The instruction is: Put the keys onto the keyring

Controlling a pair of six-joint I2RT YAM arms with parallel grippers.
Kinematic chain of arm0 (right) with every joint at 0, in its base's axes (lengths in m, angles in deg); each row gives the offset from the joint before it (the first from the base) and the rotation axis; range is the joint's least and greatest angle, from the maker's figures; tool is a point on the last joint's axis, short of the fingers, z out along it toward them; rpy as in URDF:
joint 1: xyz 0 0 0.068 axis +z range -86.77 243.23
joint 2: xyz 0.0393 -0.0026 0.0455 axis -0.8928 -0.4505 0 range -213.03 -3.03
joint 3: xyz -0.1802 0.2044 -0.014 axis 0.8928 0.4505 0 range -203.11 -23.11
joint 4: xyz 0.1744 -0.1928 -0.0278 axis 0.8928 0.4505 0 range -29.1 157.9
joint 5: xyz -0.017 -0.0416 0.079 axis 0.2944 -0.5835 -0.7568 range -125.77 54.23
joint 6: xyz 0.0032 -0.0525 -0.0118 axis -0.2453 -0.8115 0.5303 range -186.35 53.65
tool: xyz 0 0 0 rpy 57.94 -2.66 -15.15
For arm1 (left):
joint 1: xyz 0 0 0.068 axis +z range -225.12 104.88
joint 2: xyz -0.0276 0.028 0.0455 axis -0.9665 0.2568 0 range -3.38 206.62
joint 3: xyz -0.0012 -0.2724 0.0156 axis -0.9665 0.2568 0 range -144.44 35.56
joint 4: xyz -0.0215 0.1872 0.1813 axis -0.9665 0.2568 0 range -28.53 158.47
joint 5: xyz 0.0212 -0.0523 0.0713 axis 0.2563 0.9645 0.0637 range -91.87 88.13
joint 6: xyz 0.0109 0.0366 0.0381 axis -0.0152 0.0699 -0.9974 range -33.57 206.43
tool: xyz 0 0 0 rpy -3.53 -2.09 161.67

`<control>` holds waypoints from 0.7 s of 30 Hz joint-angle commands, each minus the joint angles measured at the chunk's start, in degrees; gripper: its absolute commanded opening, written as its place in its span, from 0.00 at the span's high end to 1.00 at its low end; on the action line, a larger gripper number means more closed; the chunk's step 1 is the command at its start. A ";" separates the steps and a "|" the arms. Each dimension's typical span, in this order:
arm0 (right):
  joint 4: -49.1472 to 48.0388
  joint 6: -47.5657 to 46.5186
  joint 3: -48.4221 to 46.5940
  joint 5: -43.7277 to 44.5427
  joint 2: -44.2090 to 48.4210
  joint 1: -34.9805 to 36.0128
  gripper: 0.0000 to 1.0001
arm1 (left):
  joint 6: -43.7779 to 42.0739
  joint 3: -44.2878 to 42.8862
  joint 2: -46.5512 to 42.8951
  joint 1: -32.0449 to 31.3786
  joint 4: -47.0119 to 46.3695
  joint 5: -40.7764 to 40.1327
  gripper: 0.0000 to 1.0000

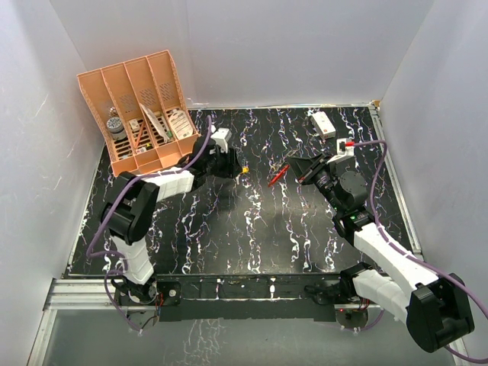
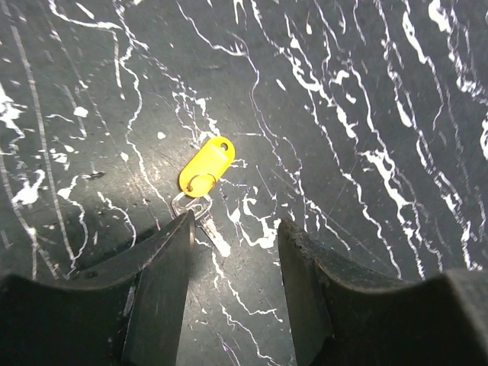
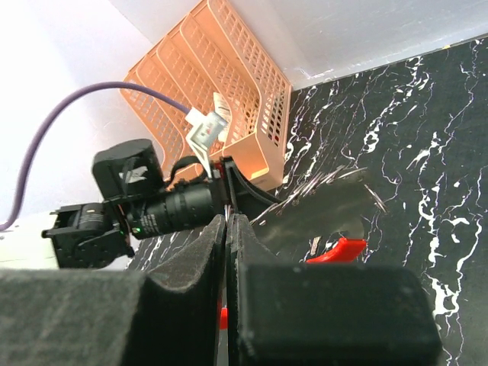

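Left fingers: held apart over yellow-tagged key, which lies untouched on desk right of rack | right fingers: closed above red keyring, farther right of rack.

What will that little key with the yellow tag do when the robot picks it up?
The key looks thin and flat on the table, so the left hand may find it slippery and hard to pinch. It is probably very light. The yellow tag hangs on a small ring, so it would likely dangle and swing.
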 commanded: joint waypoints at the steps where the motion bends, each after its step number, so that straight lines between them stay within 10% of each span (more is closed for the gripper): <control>1: -2.39 -0.52 -0.25 -0.34 1.90 -0.56 1.00 | -5.45 -0.45 2.77 0.64 -5.52 5.85 0.54; 21: -3.54 -0.28 0.24 -1.73 0.74 -1.62 1.00 | -10.57 -1.43 9.50 1.79 -10.94 5.82 0.51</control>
